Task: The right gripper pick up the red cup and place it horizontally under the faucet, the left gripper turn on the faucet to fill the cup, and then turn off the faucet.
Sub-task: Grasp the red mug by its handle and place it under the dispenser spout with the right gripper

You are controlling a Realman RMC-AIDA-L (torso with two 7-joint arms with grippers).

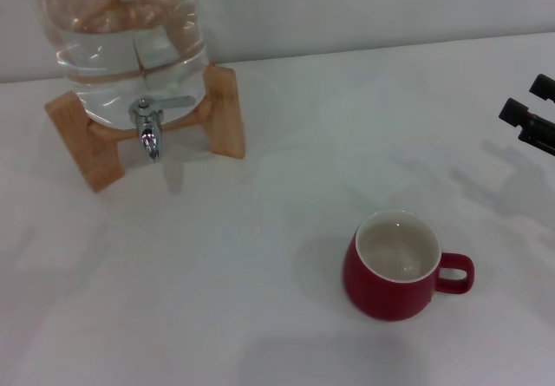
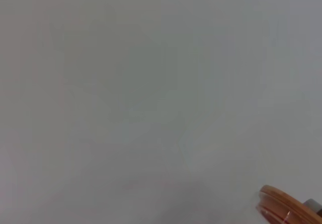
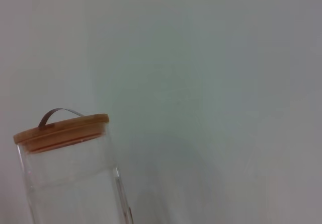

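Observation:
The red cup [image 1: 396, 269] stands upright on the white table in the head view, at the front right, its handle pointing right and its off-white inside empty. The chrome faucet [image 1: 149, 130] sticks out of the clear water jar [image 1: 121, 39] on its wooden stand [image 1: 227, 113] at the back left, with the lever lying flat to the right. My right gripper [image 1: 527, 100] enters at the right edge, above and to the right of the cup, with its two black fingers apart and holding nothing. My left gripper is out of view.
The white tabletop [image 1: 217, 273] runs to a pale wall at the back. The right wrist view shows the jar [image 3: 75, 183] with its wooden lid [image 3: 63, 129] against the wall. The left wrist view shows the wall and an edge of the lid [image 2: 284, 206].

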